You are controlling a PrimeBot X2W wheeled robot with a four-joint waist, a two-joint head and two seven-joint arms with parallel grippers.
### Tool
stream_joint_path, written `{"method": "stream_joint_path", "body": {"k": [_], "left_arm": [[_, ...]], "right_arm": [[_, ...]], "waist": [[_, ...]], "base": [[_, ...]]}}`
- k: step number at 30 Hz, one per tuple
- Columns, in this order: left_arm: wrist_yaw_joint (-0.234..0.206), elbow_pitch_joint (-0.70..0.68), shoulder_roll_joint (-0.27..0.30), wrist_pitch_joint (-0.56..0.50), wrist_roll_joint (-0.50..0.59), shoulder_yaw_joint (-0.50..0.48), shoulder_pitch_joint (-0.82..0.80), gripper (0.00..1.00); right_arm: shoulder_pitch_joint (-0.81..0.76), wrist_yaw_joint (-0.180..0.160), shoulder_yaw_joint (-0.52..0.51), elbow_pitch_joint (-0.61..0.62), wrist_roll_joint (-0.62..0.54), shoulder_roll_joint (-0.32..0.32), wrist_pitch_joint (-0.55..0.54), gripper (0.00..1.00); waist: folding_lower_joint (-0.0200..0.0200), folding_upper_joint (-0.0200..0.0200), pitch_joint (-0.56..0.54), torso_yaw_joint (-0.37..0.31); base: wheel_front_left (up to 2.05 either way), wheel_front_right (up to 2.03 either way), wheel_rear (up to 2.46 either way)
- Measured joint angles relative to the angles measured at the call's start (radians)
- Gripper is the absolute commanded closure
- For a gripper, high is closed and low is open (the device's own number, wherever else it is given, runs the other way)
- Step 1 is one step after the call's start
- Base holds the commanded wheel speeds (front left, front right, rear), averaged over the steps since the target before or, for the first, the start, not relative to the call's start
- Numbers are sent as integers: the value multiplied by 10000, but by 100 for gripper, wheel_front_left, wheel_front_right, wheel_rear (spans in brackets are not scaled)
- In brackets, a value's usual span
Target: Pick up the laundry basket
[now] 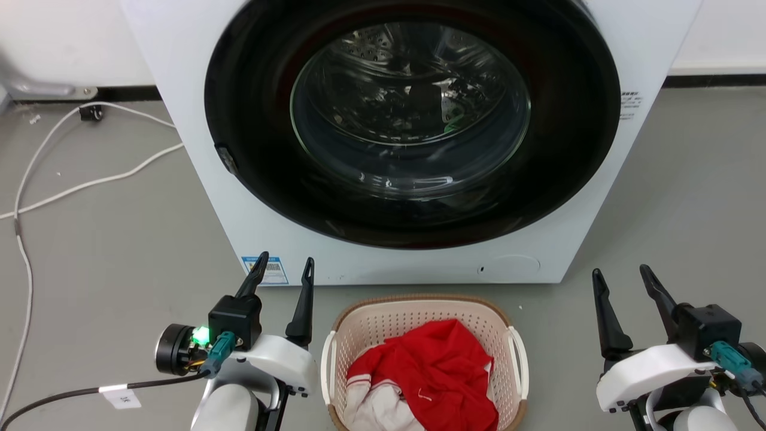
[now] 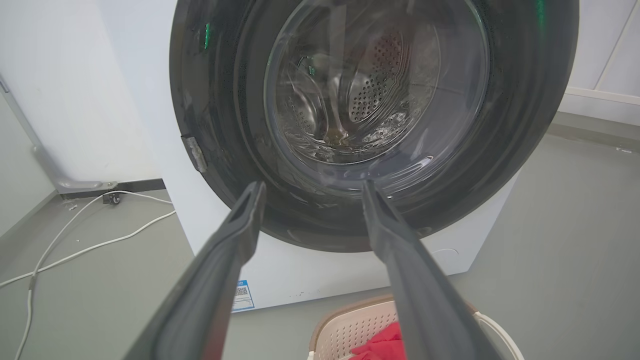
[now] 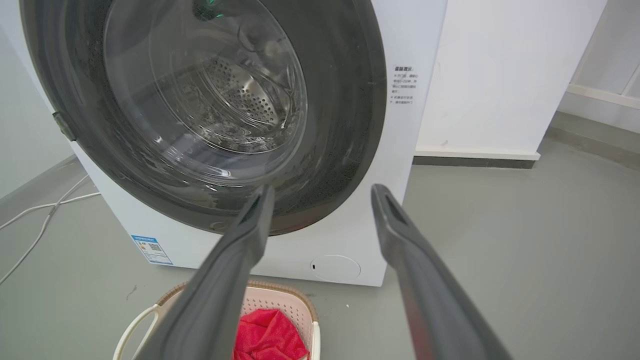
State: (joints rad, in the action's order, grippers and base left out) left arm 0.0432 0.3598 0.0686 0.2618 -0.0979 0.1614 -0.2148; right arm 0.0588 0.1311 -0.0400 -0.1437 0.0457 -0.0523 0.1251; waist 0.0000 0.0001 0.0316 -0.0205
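At six o'clock sits a cream-pink perforated plastic laundry basket. The left gripper at eight o'clock, right gripper at four, both spread wide, empty.

- Floor: smooth grey, evenly lit, no strong shadows.
- Wall: plain white, with a dark skirting strip along its base.
- Washing machine: white front-loader standing on the floor, its round dark door closed, a blue label at the lower left corner.
- White cables: lying loose across the floor to the machine's left.
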Motion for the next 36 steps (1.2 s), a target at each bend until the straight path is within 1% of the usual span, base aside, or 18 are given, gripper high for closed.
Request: {"method": "stream_joint_path", "body": {"k": [6, 11, 17, 22, 23, 28, 30, 34, 36], "left_arm": [[98, 332, -19, 12, -27, -46, -465, 0], [203, 1131, -23, 12, -196, -127, -1018, 0], [485, 2708, -36, -73, -506, 13, -1831, 0], [713, 4004, -42, -462, -780, 244, -2644, 0], [771, 4514, -27, -694, -903, 360, -2980, 0], [857, 5653, 21, -1496, -1371, 681, -3796, 0], [859, 5971, 96, -1841, -1607, 980, -4121, 0], [861, 6397, 238, -2757, -2458, 1709, -4677, 0], [874, 6533, 410, -3204, -2826, 2042, -4927, 0]], "right_arm": [[388, 0, -63, -303, 107, 2, -249, 0], [878, 0, -88, -832, 167, 4, -514, 0], [1536, 0, -128, -1716, 228, 6, -740, 0], [2133, 0, -73, -2654, 343, 6, -988, 0], [2411, 0, -35, -3091, 368, 8, -1093, 0], [3173, 0, 199, -4268, 575, 10, -1279, 0], [3519, 0, 324, -4734, 719, 10, -1396, 0], [4288, 0, 629, -5584, 922, 8, -1626, 0], [4696, 0, 821, -6031, 1060, 4, -1751, 0]], "waist": [[0, -1, 595, -26], [0, -1, 1269, -63], [1, 0, 2181, -128], [2, 0, 2987, -182], [1, -1, 3309, -204], [1, 0, 4068, -271], [1, 0, 4357, -307], [1, -1, 4921, -398], [1, 0, 5202, -454]], "base": [[0, 0, 0], [0, 0, 0], [0, 0, 0], [0, 0, 0], [0, 0, 0], [0, 0, 0], [0, 0, 0], [0, 0, 0], [0, 0, 0]]}}
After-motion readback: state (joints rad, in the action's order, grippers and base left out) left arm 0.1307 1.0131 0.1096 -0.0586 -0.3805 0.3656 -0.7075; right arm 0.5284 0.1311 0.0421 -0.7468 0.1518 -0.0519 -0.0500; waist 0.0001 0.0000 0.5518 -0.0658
